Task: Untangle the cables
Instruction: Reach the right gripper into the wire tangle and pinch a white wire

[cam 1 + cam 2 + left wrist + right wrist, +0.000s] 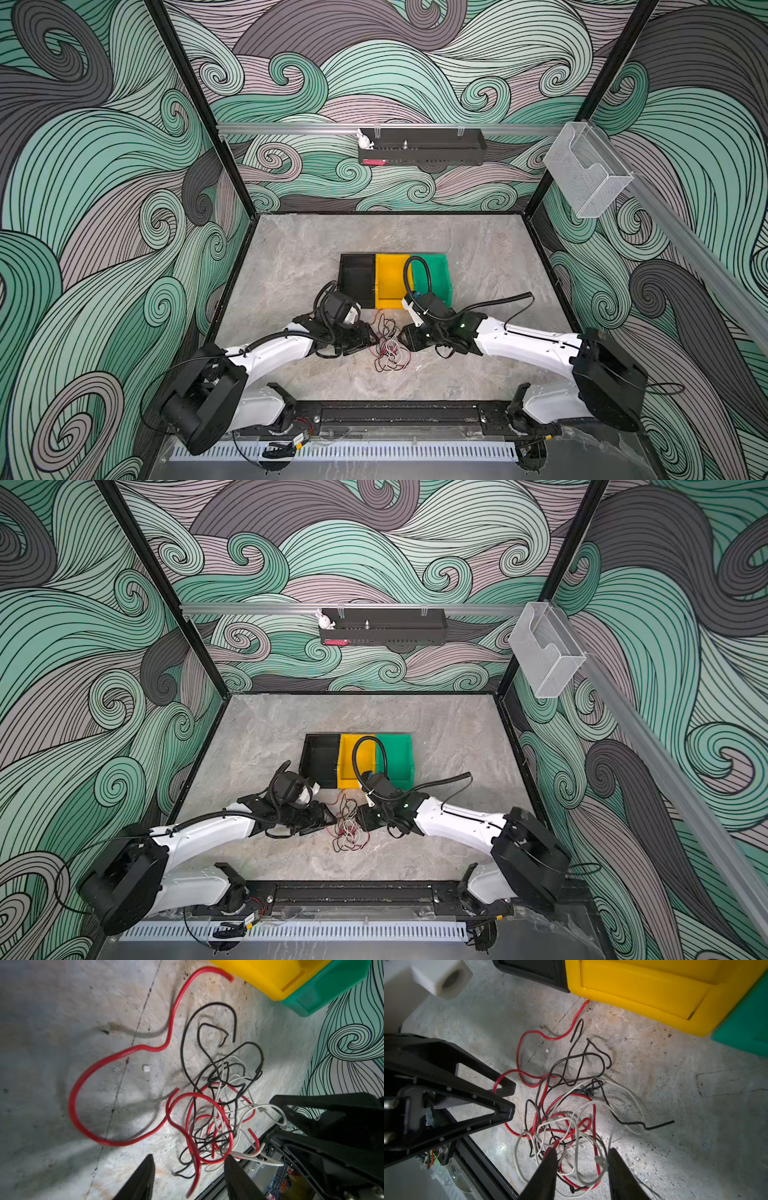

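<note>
The cables (388, 345) (350, 828) are thin red, black and white wires in one loose tangle on the stone tabletop, in front of the bins. My left gripper (373, 338) (189, 1160) sits at the tangle's left edge, open, with a red wire (196, 1167) and a black wire end lying in the gap between its fingers (146, 1174). My right gripper (400, 337) (582, 1154) faces it from the right, open, its fingers (614, 1159) straddling white and red loops (578, 1159) without pinching them. A long red wire (87, 1076) loops out away from the knot.
Black bin (356, 279), yellow bin (390, 282) and green bin (436, 272) stand side by side just behind the tangle. The right arm's corrugated hose (415, 266) arches over the yellow and green bins. A black rail (399, 411) runs along the table's front edge.
</note>
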